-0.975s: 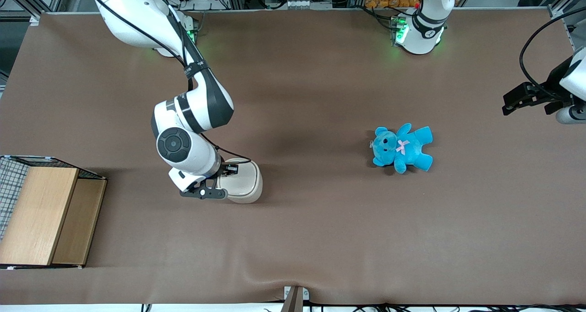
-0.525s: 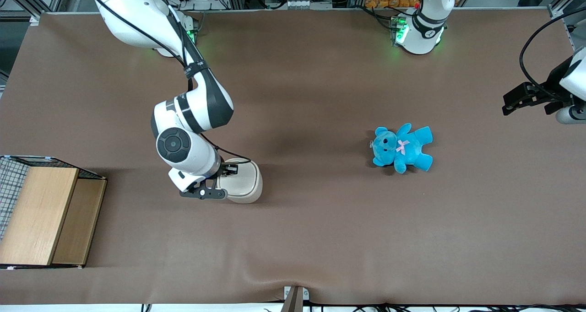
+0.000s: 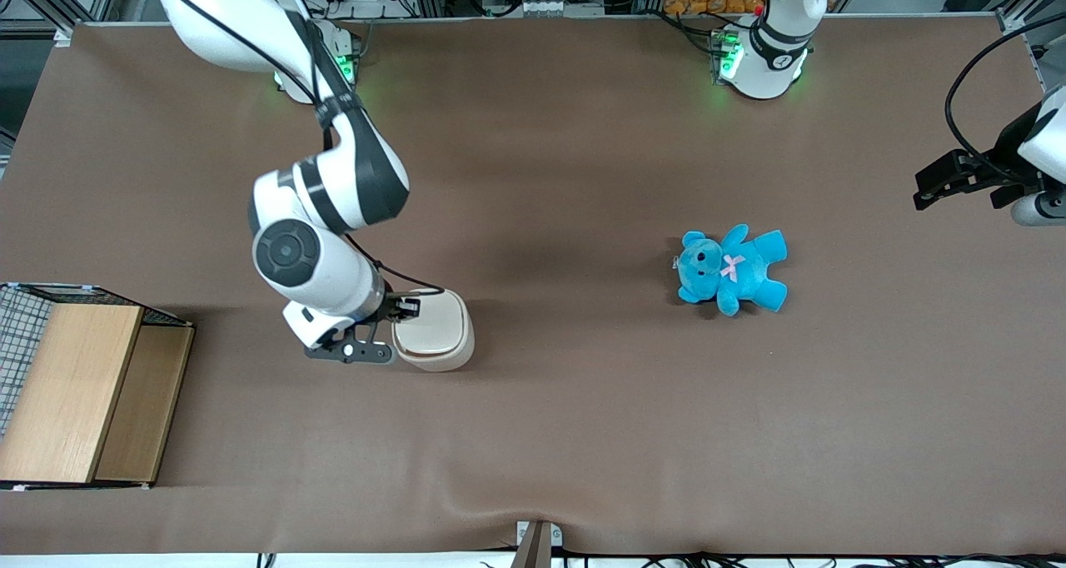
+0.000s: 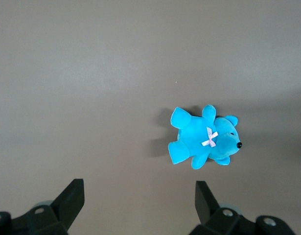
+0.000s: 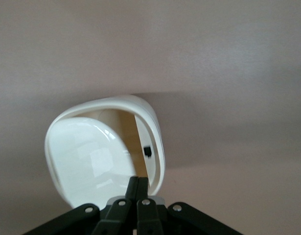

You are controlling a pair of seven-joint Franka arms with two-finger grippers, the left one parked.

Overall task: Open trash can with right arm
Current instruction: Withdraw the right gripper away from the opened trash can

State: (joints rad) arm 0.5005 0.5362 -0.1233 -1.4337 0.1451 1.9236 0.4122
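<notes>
One cream-white trash can [image 3: 435,341], upright on the brown table [image 3: 583,435] toward the working arm's end, lid tipped partly up over a tan inside. At its nine o'clock rim in the front view, the right arm [image 3: 321,218] with its gripper [image 3: 400,311] touching the lid's edge, fingers drawn narrow and pressed together. Seen from the wrist: trash can [image 5: 106,147] straight ahead of the gripper [image 5: 137,184]. Probably to be levered further, toward three o'clock.
</notes>
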